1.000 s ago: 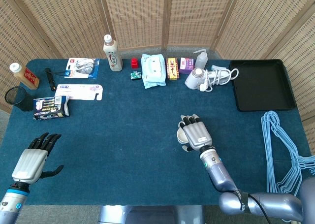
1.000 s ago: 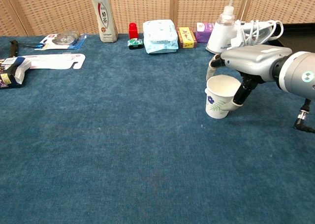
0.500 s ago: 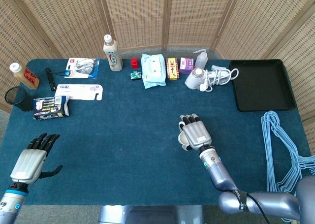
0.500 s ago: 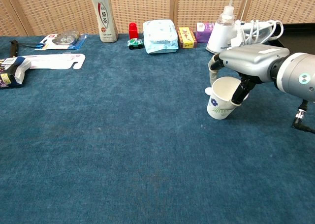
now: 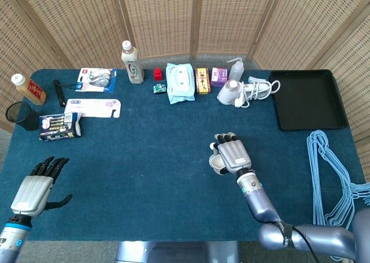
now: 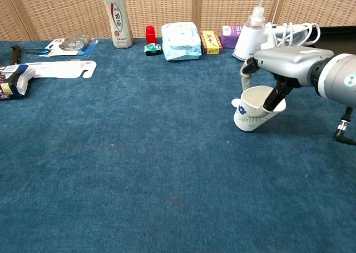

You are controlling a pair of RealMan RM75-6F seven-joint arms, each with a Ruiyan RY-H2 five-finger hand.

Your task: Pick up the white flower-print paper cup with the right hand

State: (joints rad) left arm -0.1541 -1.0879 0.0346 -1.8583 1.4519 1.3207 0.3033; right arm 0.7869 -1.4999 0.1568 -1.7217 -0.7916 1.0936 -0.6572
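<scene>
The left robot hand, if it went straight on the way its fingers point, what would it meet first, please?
Probably the packaged item at the table's left edge, ahead of the left robot hand; bare blue cloth lies between, though depth is unclear.

paper cup (image 6: 251, 111): matt paper | tablecloth (image 6: 139, 169): rough blue cloth | tray (image 5: 306, 101): black plastic

paper cup (image 5: 216, 164): mostly hidden under right hand (image 5: 233, 154) | left hand (image 5: 36, 185): absent from chest view

One paper cup (image 6: 253, 109), three bottles (image 5: 132, 62) (image 5: 28, 89), one tray (image 5: 306, 99), two hands (image 5: 233, 155) (image 5: 36, 189).
</scene>
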